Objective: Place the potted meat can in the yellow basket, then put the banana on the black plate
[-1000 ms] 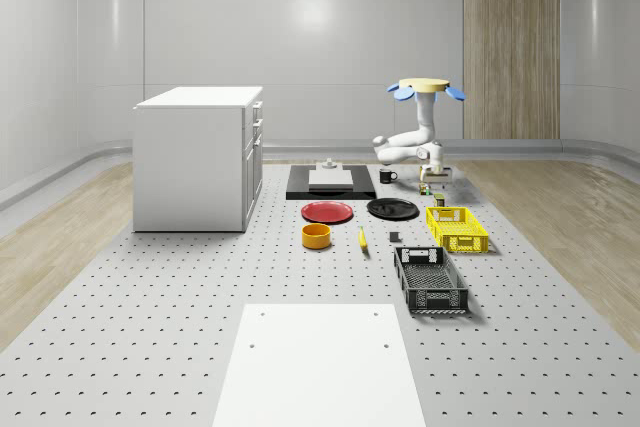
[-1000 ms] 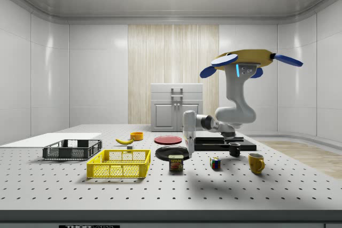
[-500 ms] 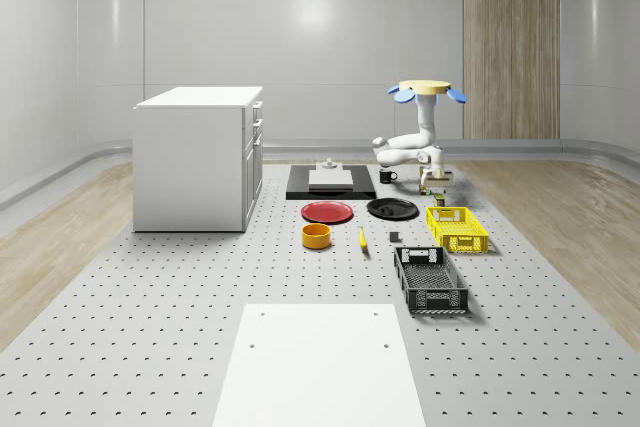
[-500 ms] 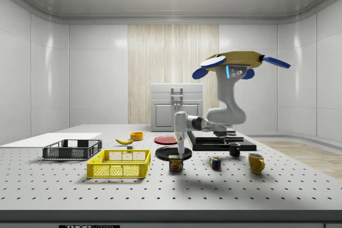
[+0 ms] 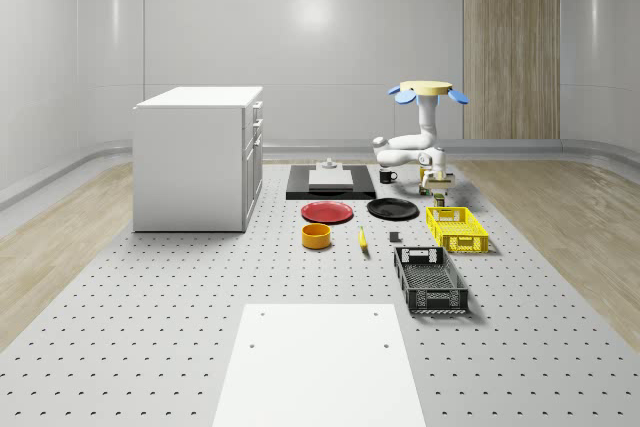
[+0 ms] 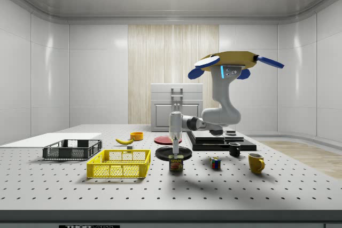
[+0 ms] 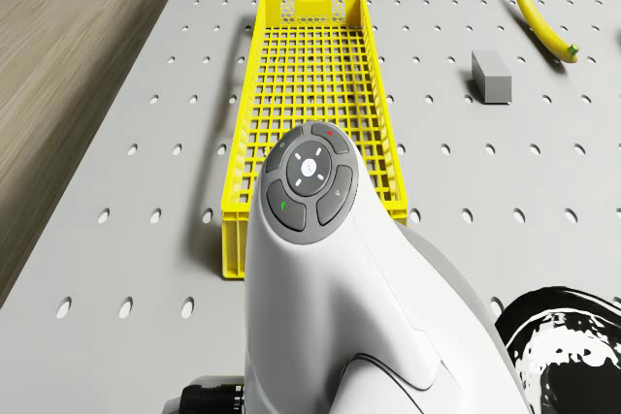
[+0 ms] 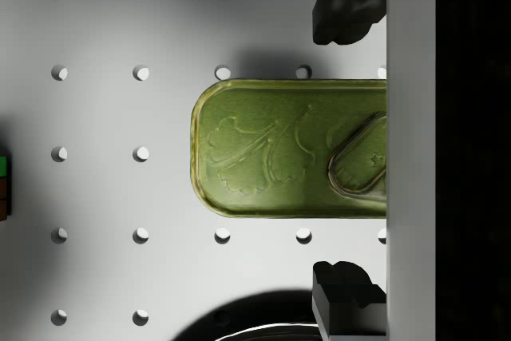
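The potted meat can (image 6: 176, 163) stands on the table just to the side view's right of the yellow basket (image 6: 119, 164). From the wrist its green lid (image 8: 287, 148) lies between my two dark fingertips (image 8: 347, 5), which stand apart from its long sides. My gripper (image 6: 176, 153) is open and points straight down just above the can. The drone (image 6: 230, 62) hovers to the whole-scene view's right of the black slab behind it. The banana (image 7: 543, 21) lies beyond the basket (image 7: 310, 75). The black plate (image 6: 172, 152) sits right behind the can.
A Rubik's cube (image 6: 215, 163), a black mug (image 6: 234, 149) and a yellow mug (image 6: 256, 163) stand to the side view's right of the can. A black basket (image 5: 430, 279), grey block (image 7: 492, 77), red plate (image 5: 327, 212), orange bowl (image 5: 316, 236) and white cabinet (image 5: 198, 157) lie further off.
The drone and arm have shifted toward the side view's left. The gripper has come from beside the can to directly over it and lower, fingers straddling the lid.
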Available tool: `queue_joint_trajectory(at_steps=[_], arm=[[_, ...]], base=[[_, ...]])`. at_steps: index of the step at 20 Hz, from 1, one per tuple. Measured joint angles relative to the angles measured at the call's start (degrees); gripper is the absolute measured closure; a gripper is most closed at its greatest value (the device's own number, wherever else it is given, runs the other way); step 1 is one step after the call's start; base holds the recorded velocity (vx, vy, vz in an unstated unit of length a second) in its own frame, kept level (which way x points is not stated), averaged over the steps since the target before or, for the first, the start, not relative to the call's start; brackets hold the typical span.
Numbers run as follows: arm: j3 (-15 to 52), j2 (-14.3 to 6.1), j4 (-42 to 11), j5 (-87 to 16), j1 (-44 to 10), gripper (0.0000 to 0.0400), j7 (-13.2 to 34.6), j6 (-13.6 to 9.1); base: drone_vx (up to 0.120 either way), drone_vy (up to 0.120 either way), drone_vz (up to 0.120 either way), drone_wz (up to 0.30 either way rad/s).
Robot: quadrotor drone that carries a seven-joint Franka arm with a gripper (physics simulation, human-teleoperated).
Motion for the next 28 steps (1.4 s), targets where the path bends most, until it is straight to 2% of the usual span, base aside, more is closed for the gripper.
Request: queue_joint_trajectory(at_steps=[10,14,20,23,28], arm=[[-4.71,-2.47,1.04,-3.97,-0.21,0.0,-0.25,3.92],[-5.3,-3.04,1.24,-4.4,-0.39,0.009,-0.18,4.69],[-5.16,-3.63,1.26,-4.27,-0.63,0.0113,0.17,5.15],[-3.51,-3.73,0.91,-2.7,-0.73,0.011,0.58,4.64],[-0.04,-3.87,0.31,0.63,-1.0,0.0111,0.98,3.64]], base=[[0.0,0.0,0.0,0.0],[0.0,0.0,0.0,0.0],[0.0,0.0,0.0,0.0],[0.0,0.0,0.0,0.0],[0.0,0.0,0.12,0.0]])
